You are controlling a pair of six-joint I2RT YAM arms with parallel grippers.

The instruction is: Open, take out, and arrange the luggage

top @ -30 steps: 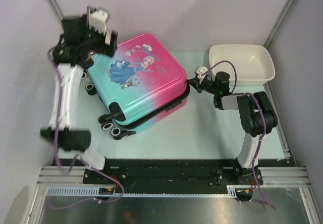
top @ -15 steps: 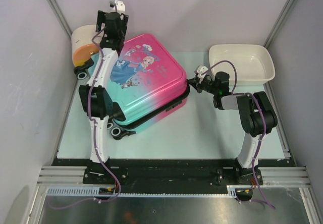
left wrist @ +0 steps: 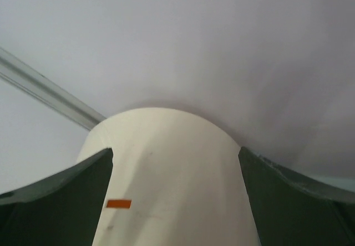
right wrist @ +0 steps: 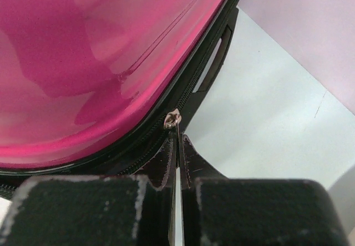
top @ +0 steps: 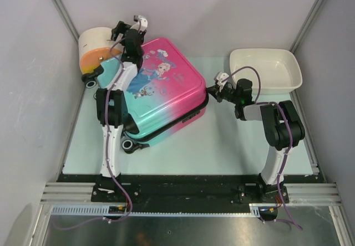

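The luggage [top: 158, 93], a pink-to-teal child's suitcase with a princess print, lies flat and closed on the table's left half, wheels toward the left. At its right edge my right gripper [top: 214, 92] is shut on the small metal zip pull [right wrist: 172, 118], which runs thin between the dark fingertips [right wrist: 166, 157] beside the pink shell [right wrist: 100, 63]. My left gripper [top: 123, 31] is raised over the suitcase's back left corner. It stands open, pointing at the cream-and-orange box [left wrist: 172, 190], which shows between its wide-apart fingers [left wrist: 55, 201] without touching them.
The cream-and-orange rounded box [top: 94, 49] stands in the back left corner against the wall. A white basin [top: 266, 68] sits at the back right. Bare pale green table [top: 222, 141] lies in front of and to the right of the suitcase.
The left arm has come down and turned, uncovering the cream-and-orange box, and now points its open gripper at it. The right arm and suitcase have not moved.
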